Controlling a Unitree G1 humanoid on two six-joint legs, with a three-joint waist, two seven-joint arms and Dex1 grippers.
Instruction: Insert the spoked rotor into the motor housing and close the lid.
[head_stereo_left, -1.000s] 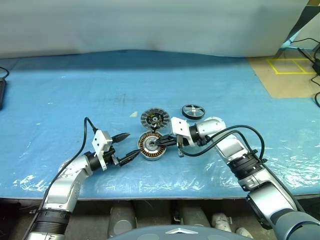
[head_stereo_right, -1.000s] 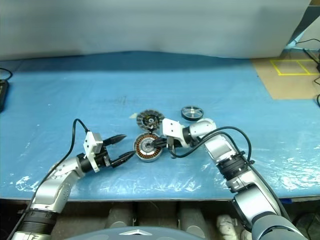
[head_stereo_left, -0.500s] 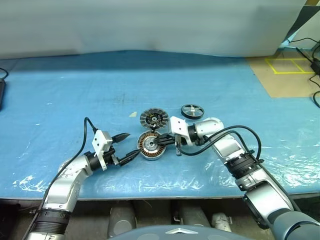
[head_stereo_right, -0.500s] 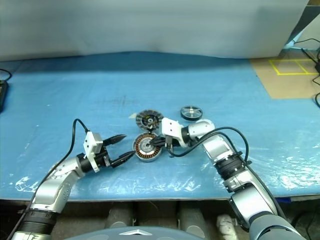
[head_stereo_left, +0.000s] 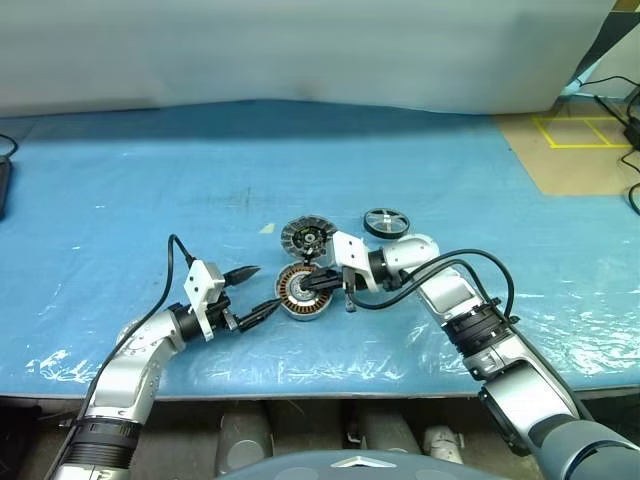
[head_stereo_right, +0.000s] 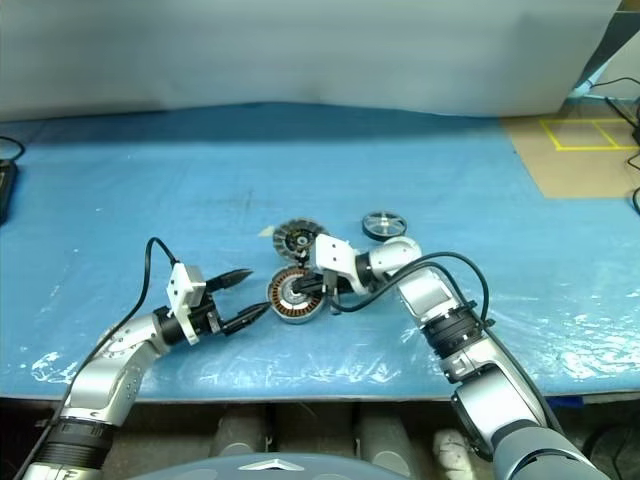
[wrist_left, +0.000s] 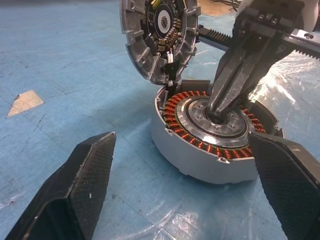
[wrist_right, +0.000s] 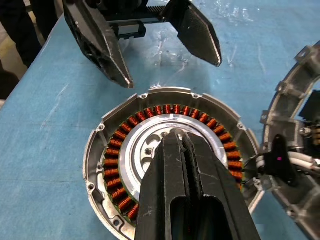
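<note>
Right gripper (wrist_right: 176, 134), fingers pressed together, is poking the pale hub of the silver copper-wound motor housing (head_stereo_left: 302, 292) – left gripper (head_stereo_left: 252, 292) gapes beside it. The dark spoked rotor (head_stereo_left: 386, 221) sits well apart. Risk: the poke shoves the housing into the slotted silver lid (head_stereo_left: 308, 238).

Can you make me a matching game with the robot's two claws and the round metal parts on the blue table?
Things:
1. left claw
2. right claw
3. motor housing
4. spoked rotor

States:
A. lies on the blue table, apart from both claws
B. wide open, facing the copper ring from the side
C. shut, tips pushed into the pale centre
D. open cup with copper windings showing, lid off to its side

Pairs: 1-B, 2-C, 3-D, 4-A
</note>
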